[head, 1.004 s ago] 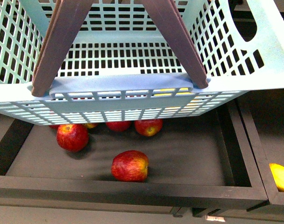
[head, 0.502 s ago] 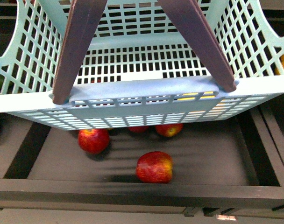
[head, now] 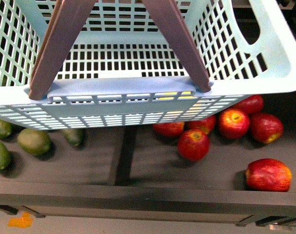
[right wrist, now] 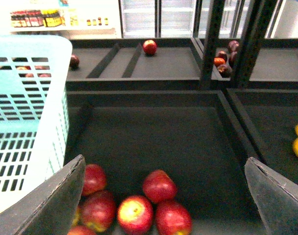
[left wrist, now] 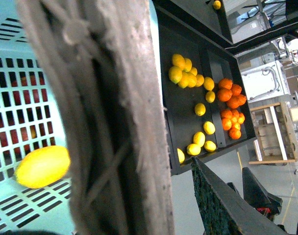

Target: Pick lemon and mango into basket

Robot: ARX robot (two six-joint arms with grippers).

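Mint-green plastic fills most of my front view: the basket [head: 138, 90], slotted in wall and floor, with its two brown handles [head: 55, 48] rising out of the top of the frame. A little yellow shows through the slots of its near wall. Below it a dark divider [head: 122, 156] parts green fruits [head: 34, 141] on the left from red apples [head: 193, 144] on the right. The basket's wall hides the far part of both heaps.

From my left wrist, one brown handle crosses the frame, blurred and very near. Of my left gripper [left wrist: 222, 200] only one dark finger shows, beside the handle with a gap between, so I cannot tell whether the jaws are spread or pressed together. One oval yellow fruit [left wrist: 42, 166] lies on the basket floor; it is too blurred for me to tell lemon from mango. Beyond the basket a black tray [left wrist: 181, 115] holds loose yellow fruits [left wrist: 184, 73] in one compartment and oranges [left wrist: 231, 95] in the next.

My right gripper [right wrist: 163, 161] is spread wide and empty above a dark compartment with red apples in it, the basket's wall just beside them. More yellow fruit shows at the frame edge, in the neighbouring compartment.
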